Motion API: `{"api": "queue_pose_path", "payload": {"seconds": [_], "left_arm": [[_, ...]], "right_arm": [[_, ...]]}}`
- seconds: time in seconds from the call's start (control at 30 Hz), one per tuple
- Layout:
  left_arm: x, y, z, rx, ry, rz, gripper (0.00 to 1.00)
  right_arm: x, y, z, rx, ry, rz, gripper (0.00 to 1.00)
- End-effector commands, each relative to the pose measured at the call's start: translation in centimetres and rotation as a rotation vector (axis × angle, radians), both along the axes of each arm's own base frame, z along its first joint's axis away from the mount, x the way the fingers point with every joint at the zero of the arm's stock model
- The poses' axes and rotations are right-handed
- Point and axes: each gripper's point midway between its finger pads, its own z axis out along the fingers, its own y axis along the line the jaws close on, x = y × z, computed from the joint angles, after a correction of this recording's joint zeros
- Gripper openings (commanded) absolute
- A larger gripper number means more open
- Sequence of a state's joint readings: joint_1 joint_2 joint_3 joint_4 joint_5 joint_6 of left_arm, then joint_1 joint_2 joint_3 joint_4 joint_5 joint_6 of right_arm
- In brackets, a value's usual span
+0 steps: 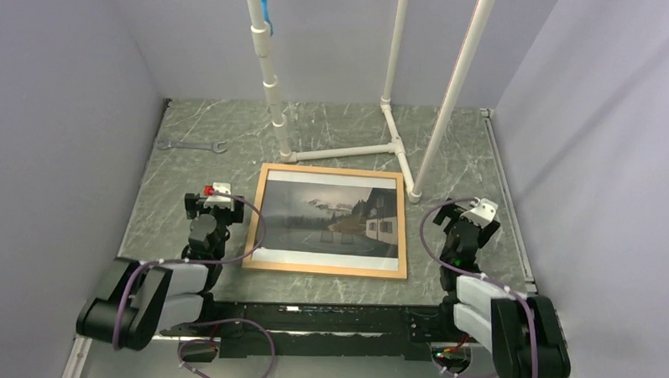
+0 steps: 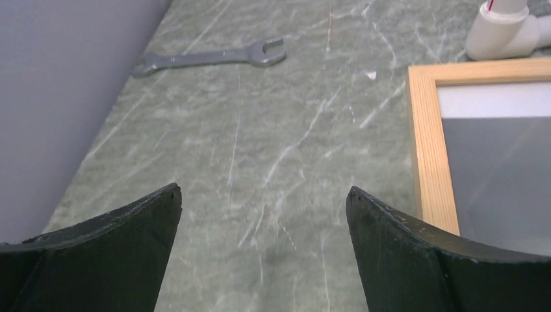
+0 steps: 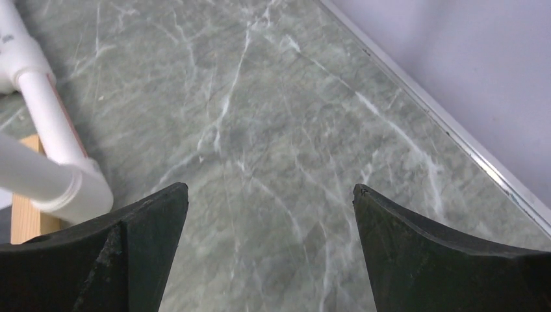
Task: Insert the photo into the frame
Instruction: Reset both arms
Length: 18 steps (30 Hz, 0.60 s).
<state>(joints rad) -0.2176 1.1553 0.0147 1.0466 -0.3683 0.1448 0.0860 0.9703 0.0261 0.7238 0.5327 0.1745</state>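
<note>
Marbled tabletop (image 1: 232, 135), photo (image 1: 330, 218) in frame (image 1: 324, 269), wrist views partial

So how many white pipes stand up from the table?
3. The left pipe, with a blue clip; the middle pipe, at the back; the right pipe, its foot beside the frame at its far right corner. None seems hidden.

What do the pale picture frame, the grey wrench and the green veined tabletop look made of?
Pale rectangular picture frame: bare matte wood, grain lines show. Grey open-ended wrench: likely metal, dull satin sheen. Green tabletop: marble-look with white veins; real stone or printed laminate, cannot tell.
</note>
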Motion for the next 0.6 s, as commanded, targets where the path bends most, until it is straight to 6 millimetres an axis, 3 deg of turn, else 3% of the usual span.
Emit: {"api": "queue_pose_path", "payload": {"seconds": [0.0, 0.1, 0.2, 0.3, 0.4, 0.57], "left_arm": [[2.9, -0.3, 5.1, 0.063, -0.185, -0.022, 0.99], [2.7, 1.7, 4.6, -0.001, -0.180, 0.068, 0.99], [3.1, 1.5, 4.6, -0.009, -0.187, 0.043, 0.99], [3.4, 3.1, 4.1, -0.030, -0.183, 0.140, 0.99], [3.8, 3.1, 3.2, -0.048, -0.119, 0.148, 0.99], [4.2, 3.4, 3.4, -0.057, -0.119, 0.158, 0.99]], "right_arm": [[2.7, -0.9, 5.5, -0.054, -0.234, -0.028, 1.00], [4.9, -0.2, 5.0, -0.066, -0.148, 0.019, 1.00], [5.7, 0.7, 4.8, -0.062, -0.148, 0.078, 1.00], [6.0, 1.0, 4.7, -0.056, -0.223, 0.097, 1.00], [6.5, 1.0, 2.8, -0.060, -0.163, 0.101, 1.00], [8.4, 1.0, 1.8, -0.037, -0.067, 0.108, 1.00]]}}
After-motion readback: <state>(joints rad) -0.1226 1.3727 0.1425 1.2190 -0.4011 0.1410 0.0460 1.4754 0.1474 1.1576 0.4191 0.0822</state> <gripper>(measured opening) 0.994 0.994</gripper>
